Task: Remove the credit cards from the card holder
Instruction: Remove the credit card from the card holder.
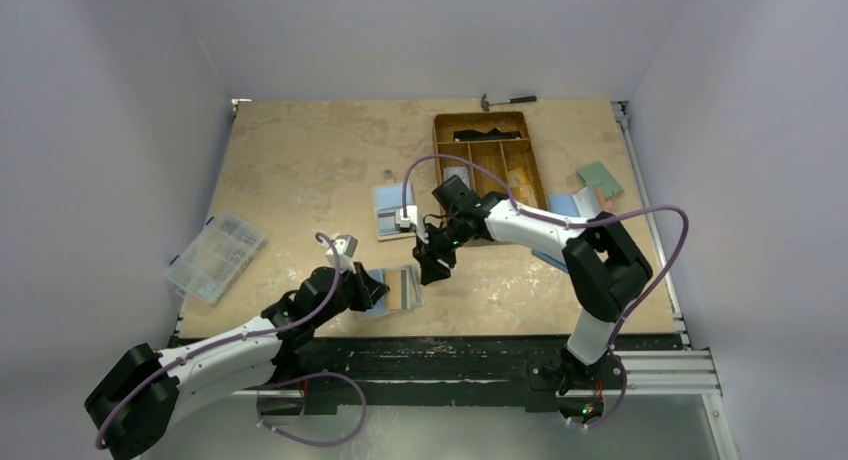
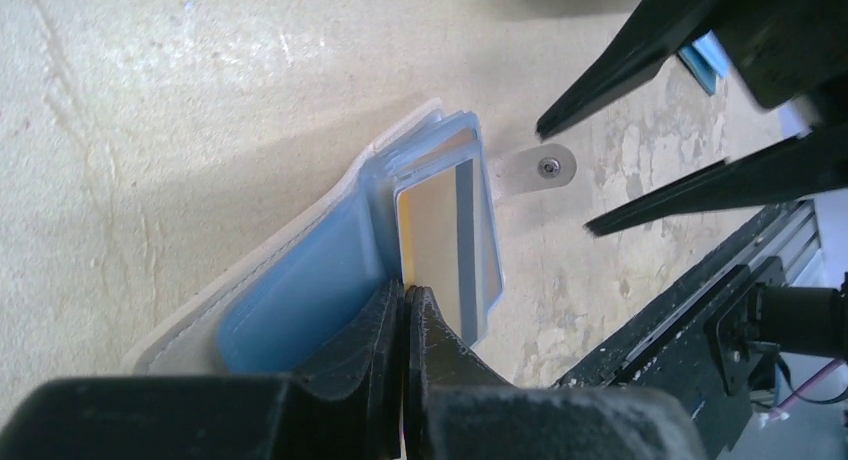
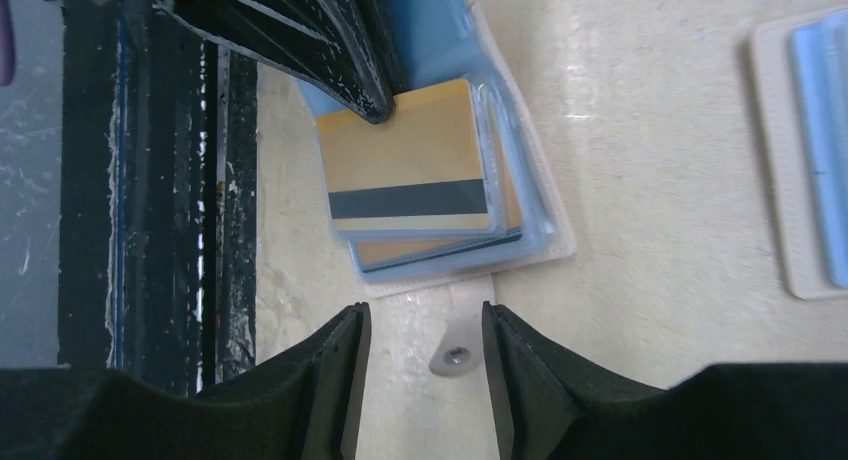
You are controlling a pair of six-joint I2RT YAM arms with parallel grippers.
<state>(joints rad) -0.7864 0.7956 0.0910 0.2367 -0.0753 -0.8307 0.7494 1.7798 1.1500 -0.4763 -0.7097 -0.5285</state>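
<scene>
The left gripper [image 2: 405,292] is clamping the open off-white bifold card holder [image 2: 290,300] on the beige desk [image 1: 300,160], apparently steadying it, while the right gripper [image 3: 425,320] is hovering, jaws apart, just beside its gold, black-striped plastic credit card [image 3: 405,160].

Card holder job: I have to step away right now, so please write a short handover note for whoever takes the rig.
Left gripper: shut on an edge of the card holder, holding it open on the table.
Right gripper: open, empty, above the holder's snap tab.
Done: holder lies open.
To do: the striped card and those beneath it sit in the sleeves; pull them out.
</scene>
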